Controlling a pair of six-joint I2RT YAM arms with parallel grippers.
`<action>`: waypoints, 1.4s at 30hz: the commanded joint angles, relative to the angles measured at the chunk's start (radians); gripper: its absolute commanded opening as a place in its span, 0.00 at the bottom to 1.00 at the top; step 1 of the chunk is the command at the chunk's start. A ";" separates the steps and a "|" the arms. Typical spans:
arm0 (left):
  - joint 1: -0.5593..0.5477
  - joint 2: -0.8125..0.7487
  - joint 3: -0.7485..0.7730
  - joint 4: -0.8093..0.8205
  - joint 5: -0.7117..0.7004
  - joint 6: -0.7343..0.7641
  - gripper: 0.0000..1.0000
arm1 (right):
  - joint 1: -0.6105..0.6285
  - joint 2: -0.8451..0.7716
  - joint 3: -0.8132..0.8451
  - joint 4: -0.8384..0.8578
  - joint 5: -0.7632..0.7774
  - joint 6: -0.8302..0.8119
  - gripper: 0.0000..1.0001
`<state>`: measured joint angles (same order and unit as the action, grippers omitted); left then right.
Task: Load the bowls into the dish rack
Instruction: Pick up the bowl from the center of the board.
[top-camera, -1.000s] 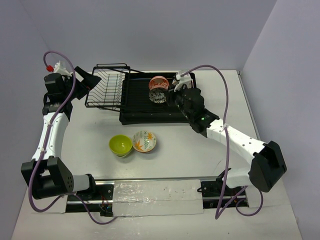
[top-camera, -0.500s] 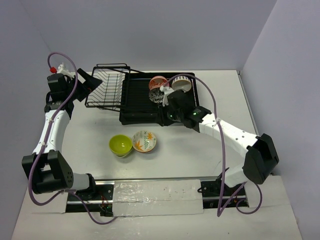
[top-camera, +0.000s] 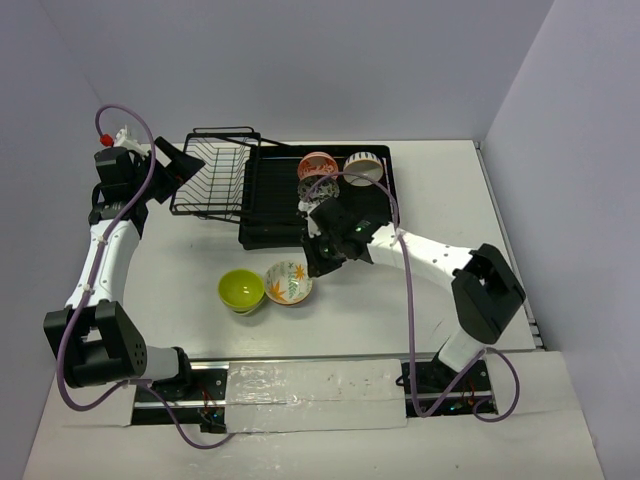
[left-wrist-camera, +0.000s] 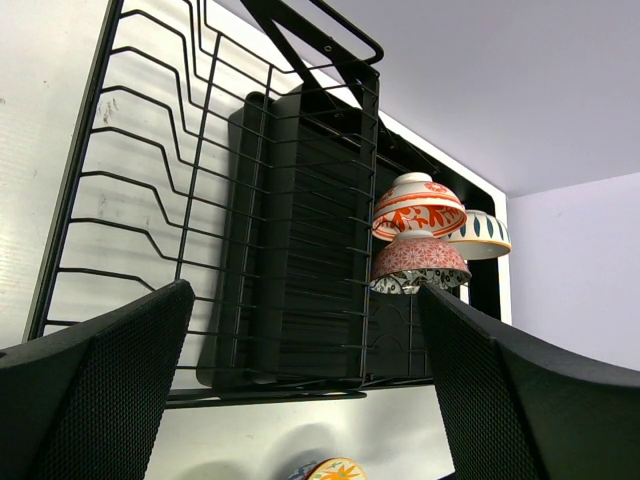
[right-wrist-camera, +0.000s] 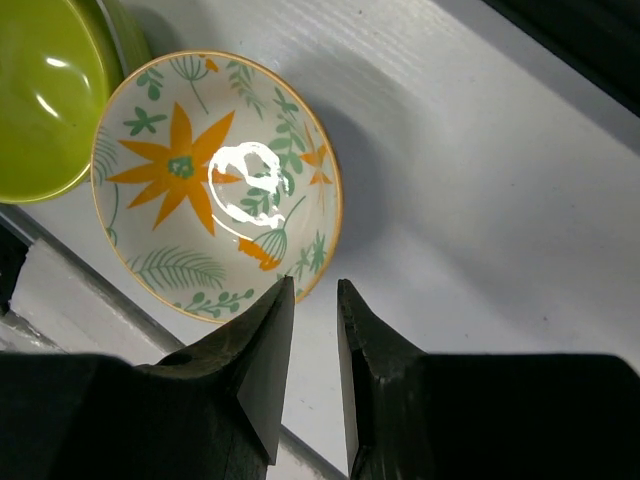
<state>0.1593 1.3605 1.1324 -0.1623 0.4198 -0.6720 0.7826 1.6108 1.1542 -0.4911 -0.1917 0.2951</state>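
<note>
Hovering over the white bowl with orange leaves (right-wrist-camera: 215, 180), the right claw (right-wrist-camera: 314, 290) has its fingers only a narrow slit apart, pinching nothing. The slit lines up with the bowl's near rim, likely so that one finger can go inside the wall and one outside.

That bowl sits upright on the table (top-camera: 180, 300), right against the green bowl (top-camera: 241, 290), both in front of the dish rack (top-camera: 270, 215). Three more are already loaded at the rack's far right. The orange-patterned bowl (left-wrist-camera: 418, 205) is tipped over the reddish bowl (left-wrist-camera: 420, 262), with the cream bowl (left-wrist-camera: 478, 235) beside them.

The left claw (left-wrist-camera: 305, 295) is spread wide and empty, raised near the wire basket (top-camera: 212, 175), probably parked clear of the loading path. A short drop onto the rim looks due next, and so thin a pinch may let the bowl swing.
</note>
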 joint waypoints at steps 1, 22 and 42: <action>-0.004 -0.015 0.026 0.014 0.000 0.020 0.99 | 0.026 0.026 0.067 -0.017 -0.014 -0.013 0.32; -0.004 -0.017 0.029 0.014 0.014 0.017 0.99 | 0.044 0.169 0.210 -0.084 0.092 -0.060 0.34; -0.032 0.057 0.064 0.003 -0.058 0.058 0.99 | 0.038 0.035 0.267 -0.127 0.132 -0.123 0.35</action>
<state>0.1406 1.4120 1.1362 -0.1665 0.3988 -0.6502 0.8204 1.7466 1.4208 -0.6445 -0.0822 0.1925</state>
